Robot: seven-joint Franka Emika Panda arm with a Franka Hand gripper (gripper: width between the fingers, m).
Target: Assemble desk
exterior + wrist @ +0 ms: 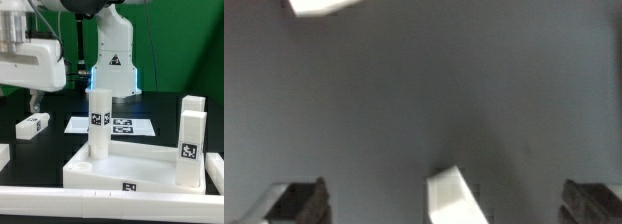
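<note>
Hanging over the dark table [60, 140], the pincer [33, 102] sits at the exterior view's left with its two fingers spread wide and nothing between them. In the wrist view the two dark fingertips [295, 200] stand far apart, with only a blurry white bit far below.

Just under the pincer, a loose leg [33, 124] lies flat on the table.

To the right and nearer the camera sits the desk top [140, 170], a big white tray with a rim. One leg [97, 122] stands upright in its far left corner. Two more legs [190, 140] stand at its right side.

Behind it lies the marker board [112, 126], flat on the table.

I think most of the job is done. The loose leg on the table likely goes in last.
</note>
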